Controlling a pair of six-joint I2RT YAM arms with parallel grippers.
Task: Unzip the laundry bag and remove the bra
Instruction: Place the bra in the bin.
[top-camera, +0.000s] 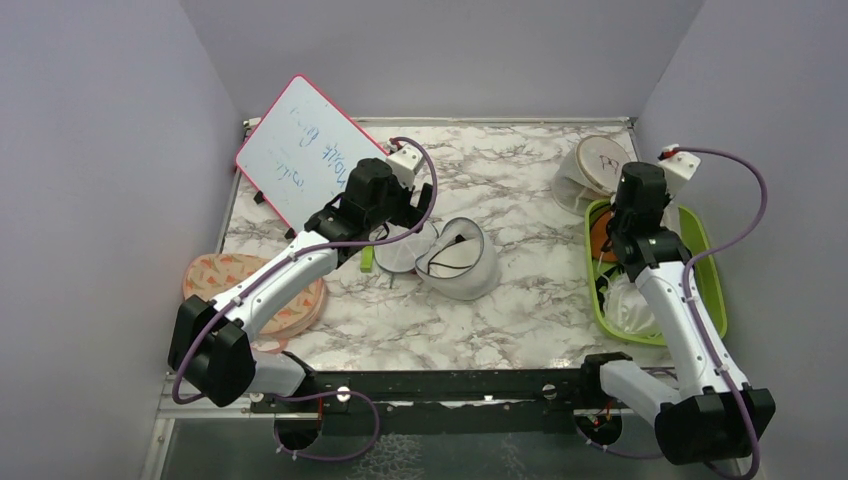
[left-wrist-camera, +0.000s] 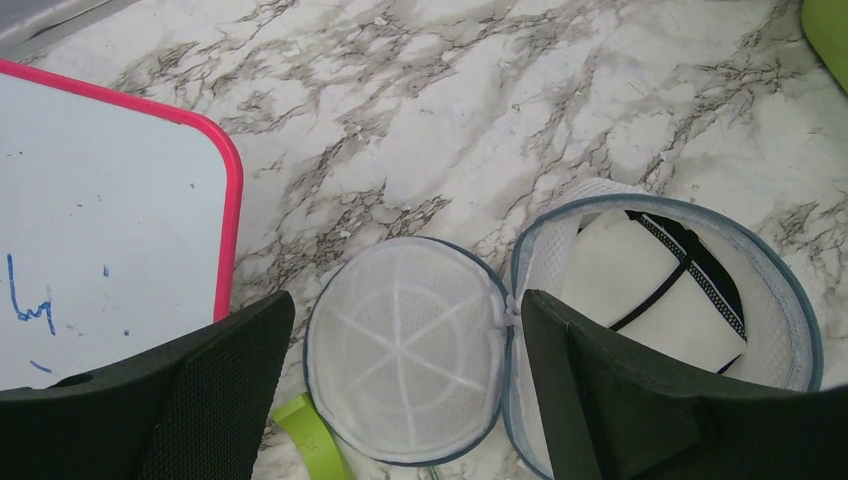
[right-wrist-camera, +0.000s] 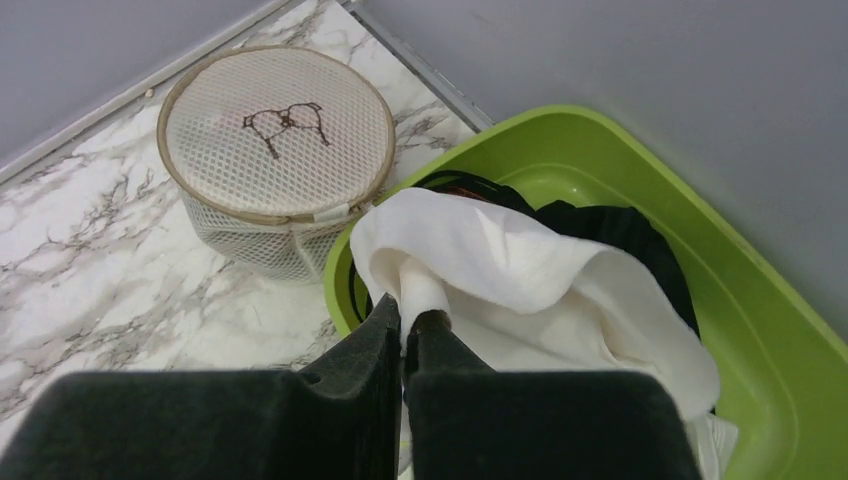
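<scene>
Seemingly finishing, right jaws are clamping a white cloth over the green tray (right-wrist-camera: 740, 300), awaiting release; left jaws are gaping empty.

Mesh laundry bag (left-wrist-camera: 405, 350) — glossy plastic tray (right-wrist-camera: 600, 145)

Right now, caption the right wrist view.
Right pincer shut on a white cloth over the green bin, beige-topped case beside it.

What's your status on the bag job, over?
Left gripper open above the laundry bag, which lies unzipped and open. Right gripper shut on a white cloth over the green bin. No obstruction seen.
</scene>
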